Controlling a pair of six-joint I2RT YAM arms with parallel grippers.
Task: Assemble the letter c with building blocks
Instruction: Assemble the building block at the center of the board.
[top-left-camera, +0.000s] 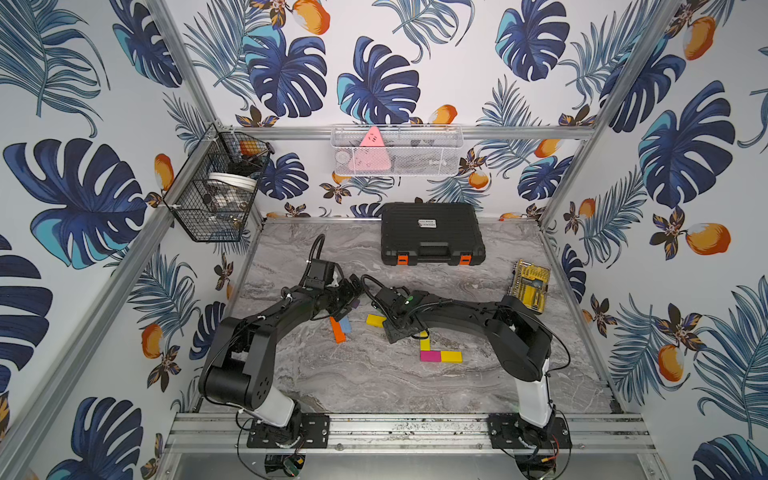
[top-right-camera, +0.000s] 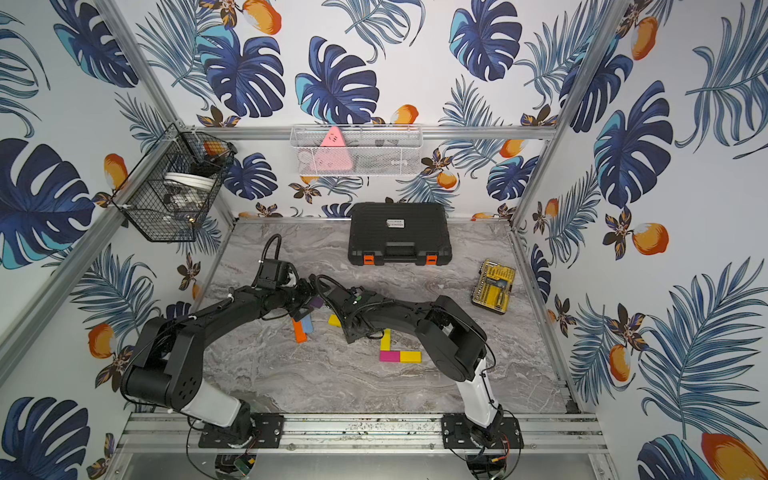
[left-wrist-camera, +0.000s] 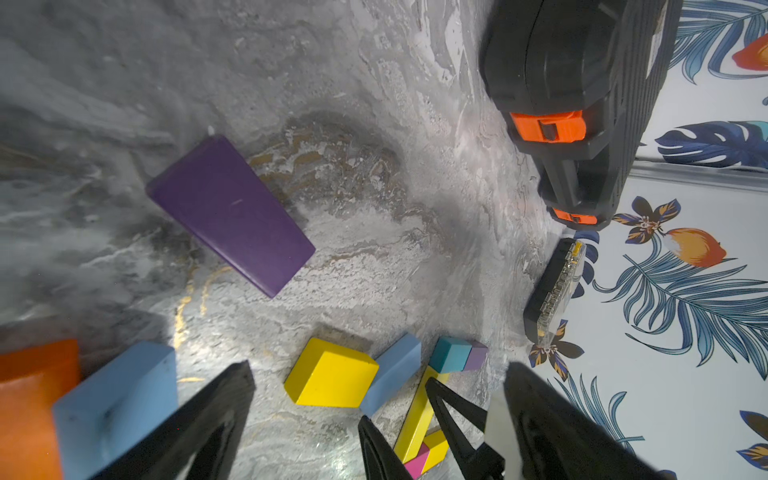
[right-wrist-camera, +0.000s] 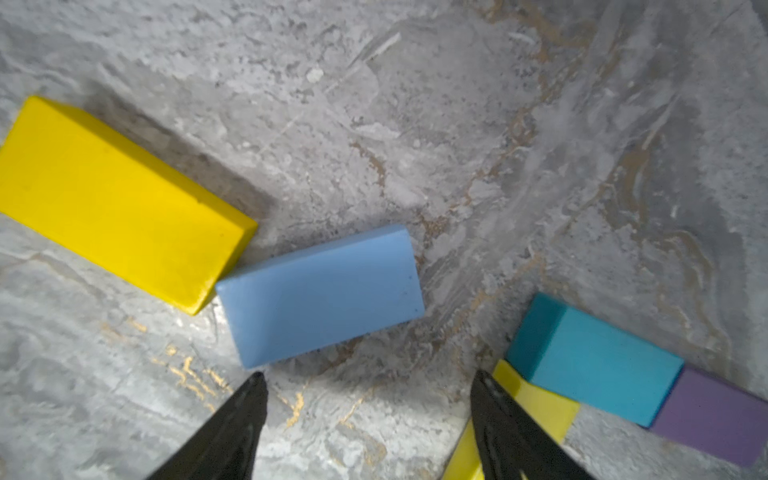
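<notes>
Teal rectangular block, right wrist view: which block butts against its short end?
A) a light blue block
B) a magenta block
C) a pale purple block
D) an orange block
C: the teal rectangular block lies end to end with the pale purple rectangular block, short faces meeting; the light blue rectangular block lies apart from it.

Colourful building blocks (top-left-camera: 451, 356) scattered flat
</notes>
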